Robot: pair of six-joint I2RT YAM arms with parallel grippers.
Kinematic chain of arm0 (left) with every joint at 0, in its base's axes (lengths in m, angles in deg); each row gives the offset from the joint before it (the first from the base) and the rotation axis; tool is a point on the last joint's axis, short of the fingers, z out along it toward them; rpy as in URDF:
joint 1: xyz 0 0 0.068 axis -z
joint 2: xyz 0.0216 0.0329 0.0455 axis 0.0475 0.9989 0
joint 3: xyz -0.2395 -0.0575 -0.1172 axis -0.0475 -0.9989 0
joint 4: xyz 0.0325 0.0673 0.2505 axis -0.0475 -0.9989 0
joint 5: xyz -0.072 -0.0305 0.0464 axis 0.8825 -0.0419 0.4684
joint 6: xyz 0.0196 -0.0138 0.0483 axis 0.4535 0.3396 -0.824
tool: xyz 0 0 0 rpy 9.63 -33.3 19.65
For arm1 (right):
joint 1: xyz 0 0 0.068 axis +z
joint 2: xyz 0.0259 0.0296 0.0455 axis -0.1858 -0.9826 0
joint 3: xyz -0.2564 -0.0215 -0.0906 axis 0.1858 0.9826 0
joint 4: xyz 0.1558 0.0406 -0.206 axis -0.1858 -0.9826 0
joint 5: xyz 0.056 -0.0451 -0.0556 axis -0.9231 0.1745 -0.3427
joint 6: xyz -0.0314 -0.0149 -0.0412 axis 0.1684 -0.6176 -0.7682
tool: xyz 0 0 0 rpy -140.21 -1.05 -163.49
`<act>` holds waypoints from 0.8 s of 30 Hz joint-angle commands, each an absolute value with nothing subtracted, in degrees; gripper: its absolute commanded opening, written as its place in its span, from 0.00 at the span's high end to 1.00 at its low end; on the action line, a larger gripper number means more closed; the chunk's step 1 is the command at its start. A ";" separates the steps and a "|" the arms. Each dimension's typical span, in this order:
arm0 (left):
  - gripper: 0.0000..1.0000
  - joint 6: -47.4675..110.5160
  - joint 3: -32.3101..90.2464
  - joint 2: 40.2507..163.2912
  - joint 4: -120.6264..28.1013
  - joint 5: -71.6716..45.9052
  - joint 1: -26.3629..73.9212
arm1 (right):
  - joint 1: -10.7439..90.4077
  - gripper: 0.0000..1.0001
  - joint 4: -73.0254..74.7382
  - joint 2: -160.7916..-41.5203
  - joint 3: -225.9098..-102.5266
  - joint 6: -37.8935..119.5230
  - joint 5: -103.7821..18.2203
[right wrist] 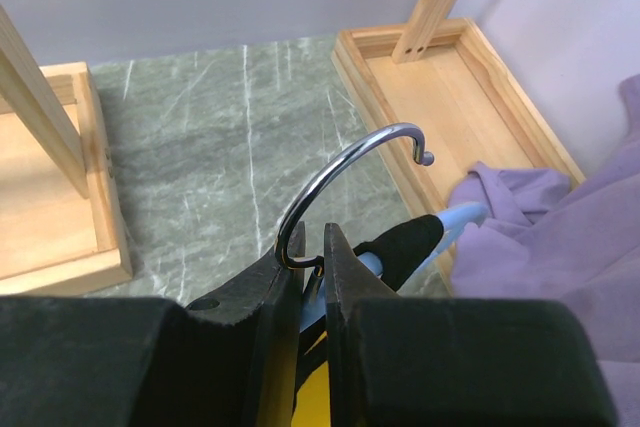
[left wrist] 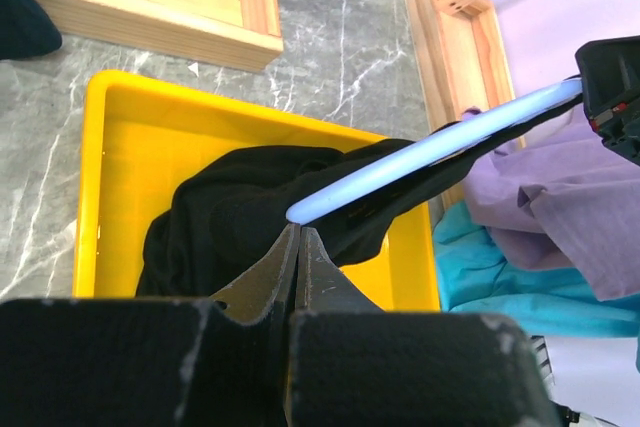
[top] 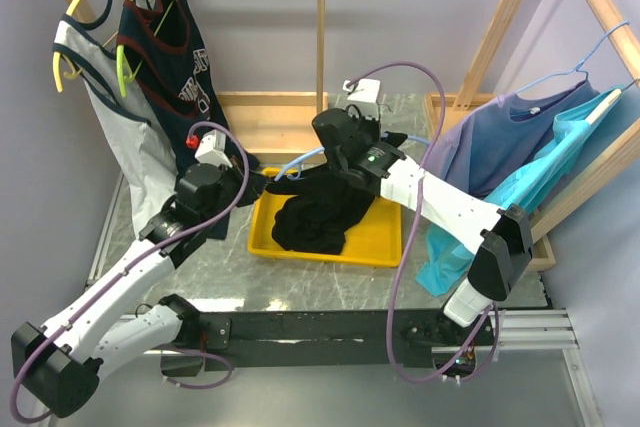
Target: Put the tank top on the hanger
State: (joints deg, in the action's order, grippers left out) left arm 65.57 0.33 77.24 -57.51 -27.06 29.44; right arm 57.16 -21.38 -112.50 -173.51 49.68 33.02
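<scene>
The black tank top (top: 315,217) hangs from the light-blue hanger (top: 300,160) and slumps into the yellow tray (top: 380,252). My right gripper (top: 355,142) is shut on the hanger's neck, at the base of the metal hook (right wrist: 340,162), and holds it above the tray. In the right wrist view a black strap (right wrist: 410,242) lies over one hanger arm. My left gripper (top: 262,185) is shut, its tips (left wrist: 297,232) right under the bare end of the hanger (left wrist: 430,147). They seem to pinch an edge of the tank top (left wrist: 230,207).
A wooden rack at the back left holds a white-grey top (top: 95,87) and a navy top (top: 170,47) on yellow-green hangers. At the right, purple (top: 500,137) and teal (top: 520,187) garments hang on another rack. Wooden rack bases (top: 270,122) stand behind the tray.
</scene>
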 commanded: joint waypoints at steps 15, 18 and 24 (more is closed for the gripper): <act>0.99 63.19 7.07 80.86 -57.51 -25.10 26.20 | 57.11 1.00 -12.43 -101.82 -164.88 49.20 37.11; 0.99 63.19 6.90 80.86 -57.68 -24.75 26.20 | 57.20 1.00 -12.43 -101.90 -164.70 48.94 36.76; 0.99 63.45 4.79 79.72 -57.16 -24.22 26.20 | 57.02 1.00 -12.95 -102.25 -165.22 49.64 36.49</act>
